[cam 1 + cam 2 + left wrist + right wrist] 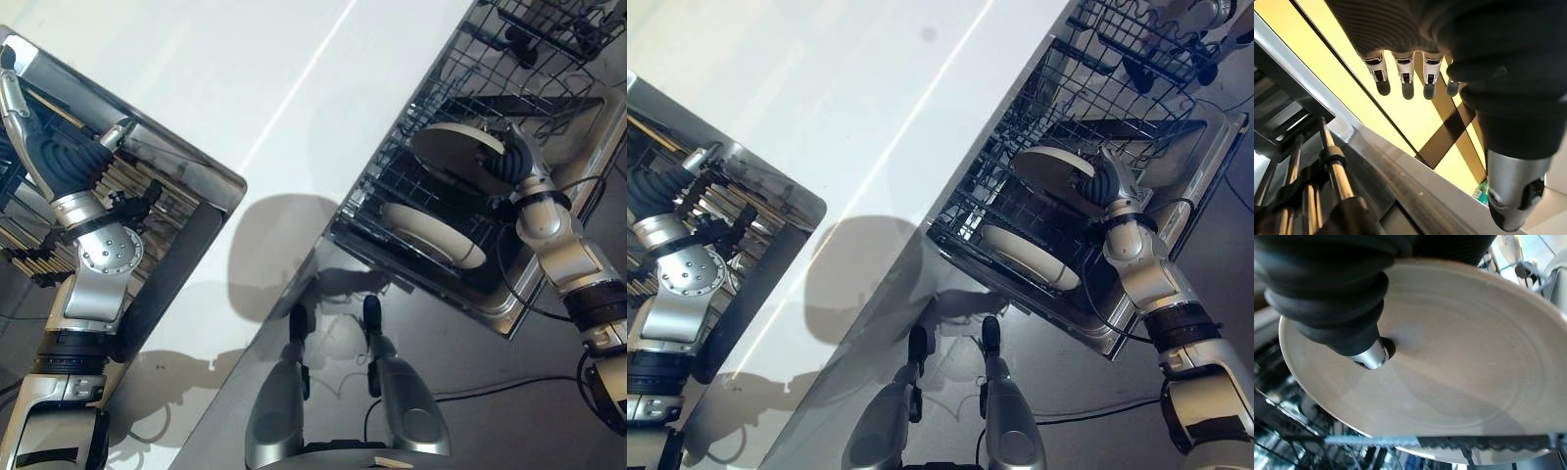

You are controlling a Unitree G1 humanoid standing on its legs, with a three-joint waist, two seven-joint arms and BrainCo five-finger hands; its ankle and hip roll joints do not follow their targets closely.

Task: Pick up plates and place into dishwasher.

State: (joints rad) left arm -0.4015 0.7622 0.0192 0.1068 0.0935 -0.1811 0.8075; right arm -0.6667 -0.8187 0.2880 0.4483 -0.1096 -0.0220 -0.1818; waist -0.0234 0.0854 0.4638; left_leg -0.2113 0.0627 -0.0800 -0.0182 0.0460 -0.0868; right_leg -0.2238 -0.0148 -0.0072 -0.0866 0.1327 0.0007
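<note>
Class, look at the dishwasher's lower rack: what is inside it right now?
Inside the rack a plate stands among the wires; the right hand holds a second plate over it. The floor beneath them is bare.

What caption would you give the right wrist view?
Right hand holds a pale plate above the dishwasher rack.

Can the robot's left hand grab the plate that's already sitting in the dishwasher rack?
Probably not. The left hand is far off by the drying rack, across the white counter from that plate. The right hand, gripping another plate, is much nearer.
</note>
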